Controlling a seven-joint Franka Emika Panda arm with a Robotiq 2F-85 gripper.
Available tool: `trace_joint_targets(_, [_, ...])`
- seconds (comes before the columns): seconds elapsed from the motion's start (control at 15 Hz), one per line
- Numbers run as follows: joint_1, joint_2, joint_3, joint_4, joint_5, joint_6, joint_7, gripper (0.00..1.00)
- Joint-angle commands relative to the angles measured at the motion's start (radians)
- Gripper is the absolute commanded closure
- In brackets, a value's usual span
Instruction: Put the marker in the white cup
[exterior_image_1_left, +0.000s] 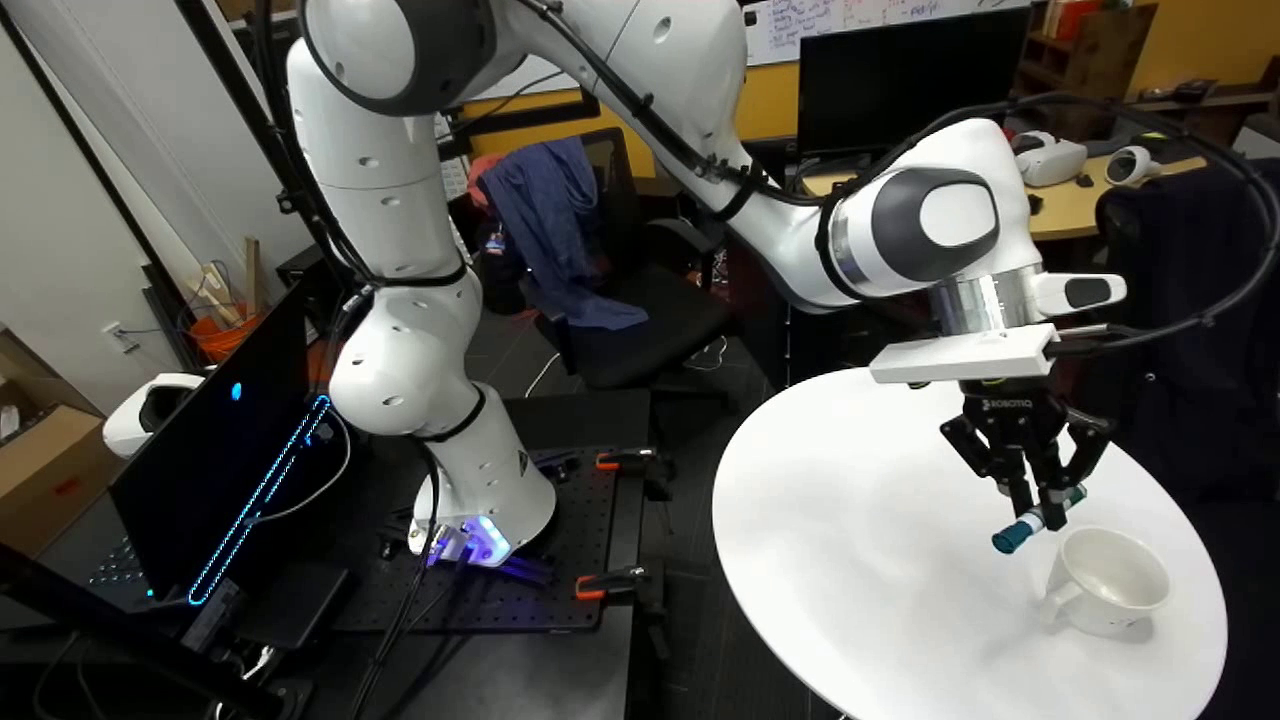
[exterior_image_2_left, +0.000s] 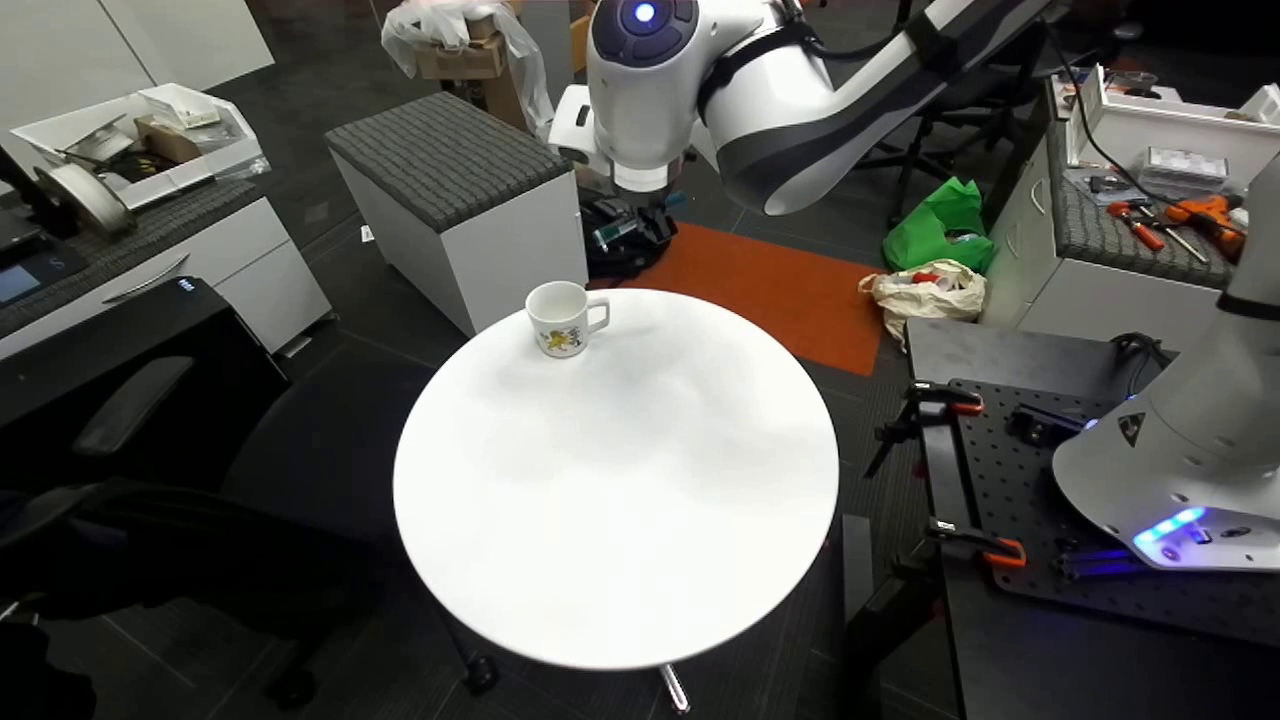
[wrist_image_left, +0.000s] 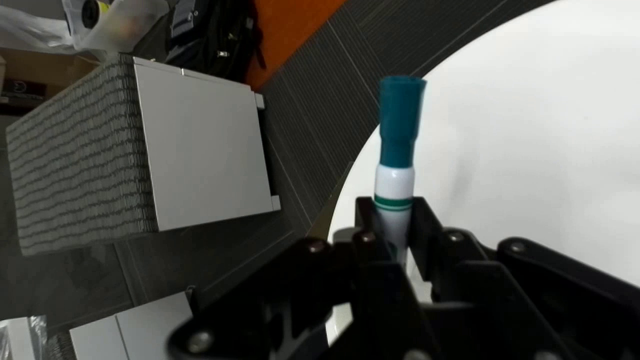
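My gripper (exterior_image_1_left: 1038, 515) is shut on the marker (exterior_image_1_left: 1016, 533) above the round white table (exterior_image_1_left: 880, 560). The marker lies sideways across the fingers and slopes, its teal cap end lower in that exterior view. In the wrist view the fingers (wrist_image_left: 391, 212) pinch its white barrel (wrist_image_left: 395, 181), and the teal cap sticks out past them. The white cup (exterior_image_1_left: 1108, 585) stands upright on the table beside and below the gripper, handle on its side. It also shows in an exterior view (exterior_image_2_left: 562, 322), near the table's edge. I cannot clearly make out the cup in the wrist view.
A grey-topped cabinet (exterior_image_2_left: 450, 190) stands just past the table edge near the cup; it also shows in the wrist view (wrist_image_left: 200, 145). A dark chair (exterior_image_2_left: 180, 480) stands beside the table. The robot's base bench (exterior_image_1_left: 520, 600) carries orange-tipped clamps (exterior_image_1_left: 610, 582) along its edge.
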Motion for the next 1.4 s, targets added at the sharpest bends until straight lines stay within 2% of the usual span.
trace_joint_targets(0.0, [-0.035, -0.031, 0.039, -0.003, -0.008, -0.101, -0.096, 0.95])
trace_joint_targets(0.27, [-0.052, -0.002, 0.063, 0.035, 0.005, -0.169, -0.211, 0.95])
trace_joint_targets(0.53, [-0.049, 0.047, 0.078, 0.087, -0.029, -0.142, -0.192, 0.95])
trace_joint_targets(0.6, [-0.042, 0.063, 0.074, 0.104, -0.084, -0.125, -0.15, 0.95])
trace_joint_targets(1.0, [-0.045, 0.166, 0.083, 0.224, -0.194, -0.146, -0.172, 0.95])
trace_joint_targets(1.33, [-0.047, 0.249, 0.091, 0.292, -0.216, -0.171, -0.236, 0.95])
